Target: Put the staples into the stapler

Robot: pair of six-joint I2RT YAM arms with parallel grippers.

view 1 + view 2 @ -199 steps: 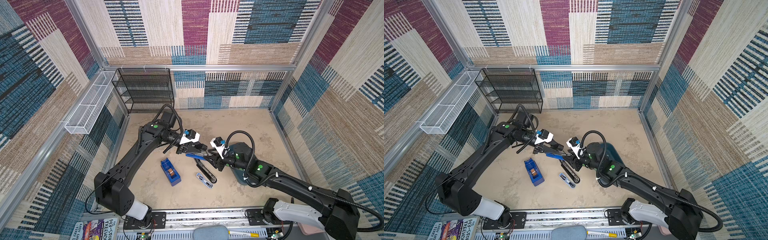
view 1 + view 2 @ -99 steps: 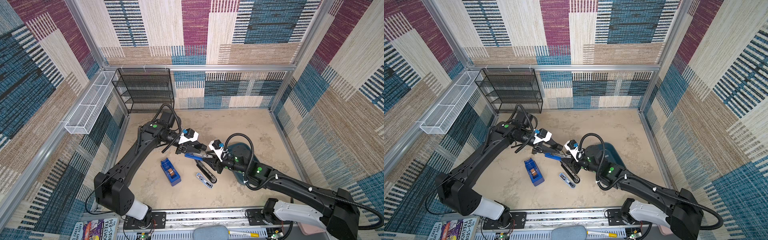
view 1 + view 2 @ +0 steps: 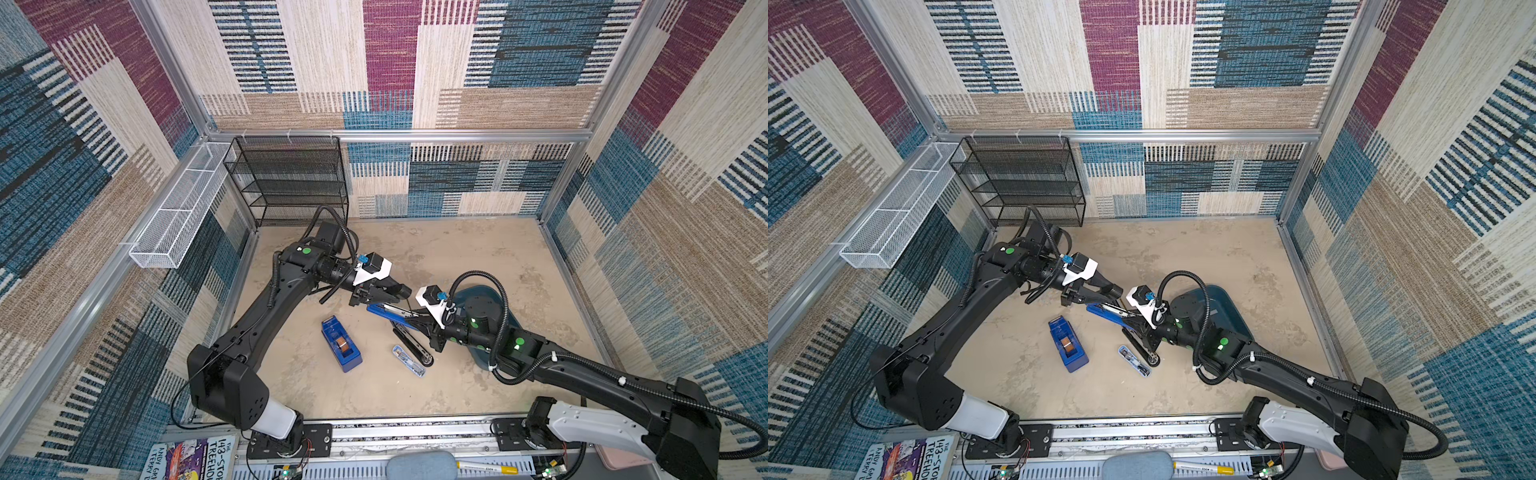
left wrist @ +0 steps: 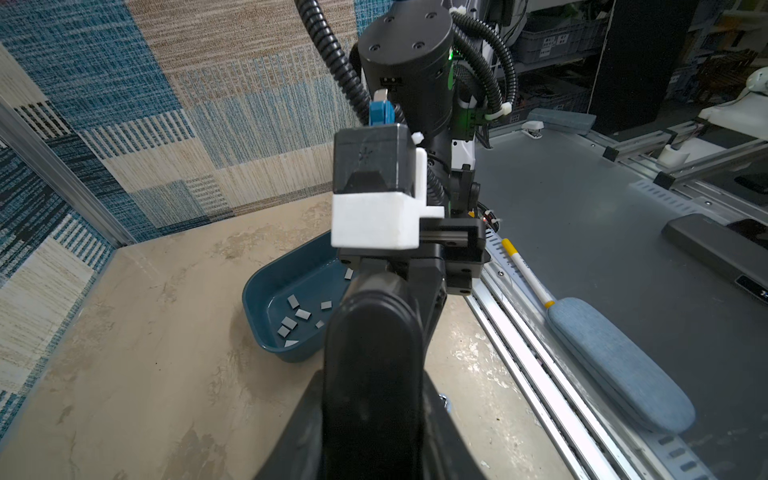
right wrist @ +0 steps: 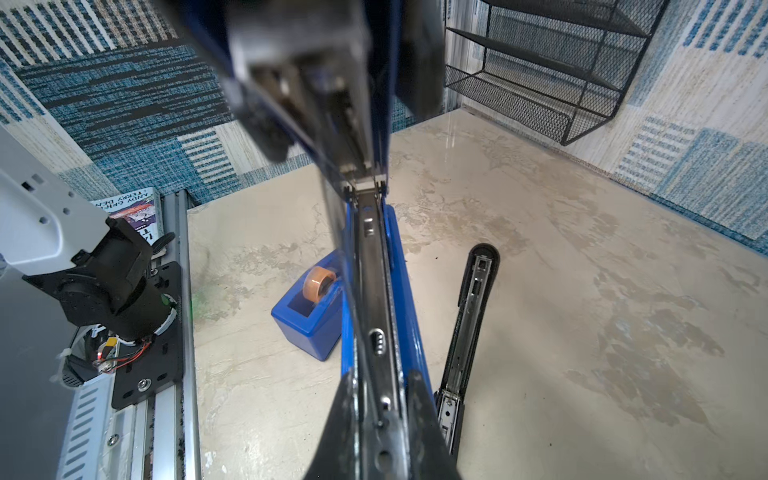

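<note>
Your blue tub [image 4: 254, 296] holds scattered staples [image 4: 302, 314]. Your left tool [image 3: 395, 293] and right tool [image 5: 380, 399] both clamp the blue stapler [image 3: 386, 314].

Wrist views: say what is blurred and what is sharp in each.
Right wrist view: one end of the blue stapler is badly out of focus, its metal channel sharp; the tape dispenser and black stapler are crisp. Left wrist view: the staples in the blue tray are sharp; the metal rail glares white.
</note>
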